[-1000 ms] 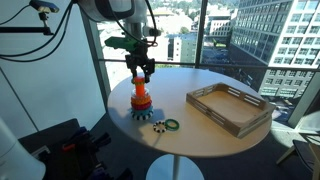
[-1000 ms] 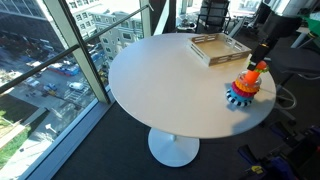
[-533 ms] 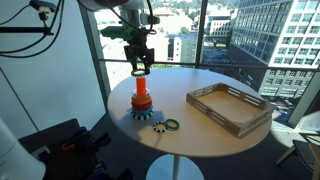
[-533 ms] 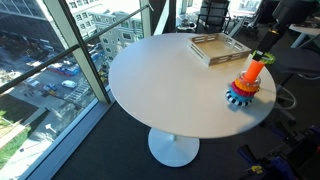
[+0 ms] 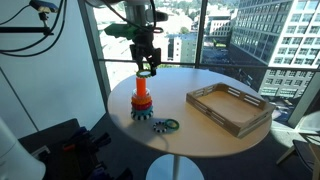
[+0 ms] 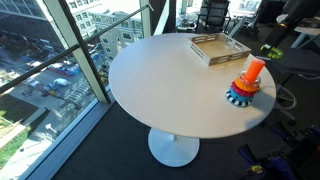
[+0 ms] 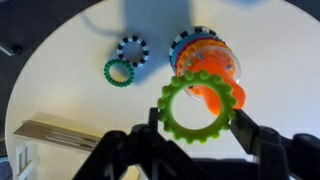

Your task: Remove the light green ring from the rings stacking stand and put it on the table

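My gripper [image 7: 200,115] is shut on the light green ring [image 7: 172,120] and holds it in the air above the rings stacking stand [image 7: 205,68]. In an exterior view the gripper [image 5: 146,70] hangs just above the orange-red post of the stand [image 5: 142,100], with the ring [image 5: 146,72] between its fingers. In an exterior view the stand [image 6: 246,86] is near the table's [image 6: 170,80] right edge, and the gripper [image 6: 268,46] is above and beyond it. The ring is clear of the post.
A dark green ring [image 7: 120,72] and a black-and-white toothed ring [image 7: 131,49] lie on the table beside the stand, also seen in an exterior view [image 5: 166,125]. A rectangular wooden tray [image 5: 228,108] sits farther along the table.
My gripper has risen from the stand with the light green ring in it, lifting the ring off the post.
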`<action>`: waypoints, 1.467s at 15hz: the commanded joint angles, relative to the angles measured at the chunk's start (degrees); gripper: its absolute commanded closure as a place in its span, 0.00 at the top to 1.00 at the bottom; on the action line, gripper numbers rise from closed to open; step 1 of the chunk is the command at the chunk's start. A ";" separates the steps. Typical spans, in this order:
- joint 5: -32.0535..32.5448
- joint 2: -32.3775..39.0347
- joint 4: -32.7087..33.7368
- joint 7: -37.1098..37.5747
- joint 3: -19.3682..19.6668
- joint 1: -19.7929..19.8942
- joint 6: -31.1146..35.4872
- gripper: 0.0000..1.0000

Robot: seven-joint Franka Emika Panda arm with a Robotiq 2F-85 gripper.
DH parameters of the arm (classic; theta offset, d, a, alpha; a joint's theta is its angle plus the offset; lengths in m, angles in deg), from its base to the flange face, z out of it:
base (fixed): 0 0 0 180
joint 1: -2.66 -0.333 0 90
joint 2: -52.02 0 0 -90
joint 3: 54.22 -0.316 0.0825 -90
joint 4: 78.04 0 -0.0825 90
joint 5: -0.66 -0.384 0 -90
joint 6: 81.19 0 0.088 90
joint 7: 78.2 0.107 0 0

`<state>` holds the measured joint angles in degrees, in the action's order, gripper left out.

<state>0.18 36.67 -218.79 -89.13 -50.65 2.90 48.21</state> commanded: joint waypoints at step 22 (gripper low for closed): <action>-2.54 24.07 10.58 -3.88 2.58 5.21 9.06 0.48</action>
<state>-0.49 57.21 -211.31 -90.50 -47.14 6.98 56.73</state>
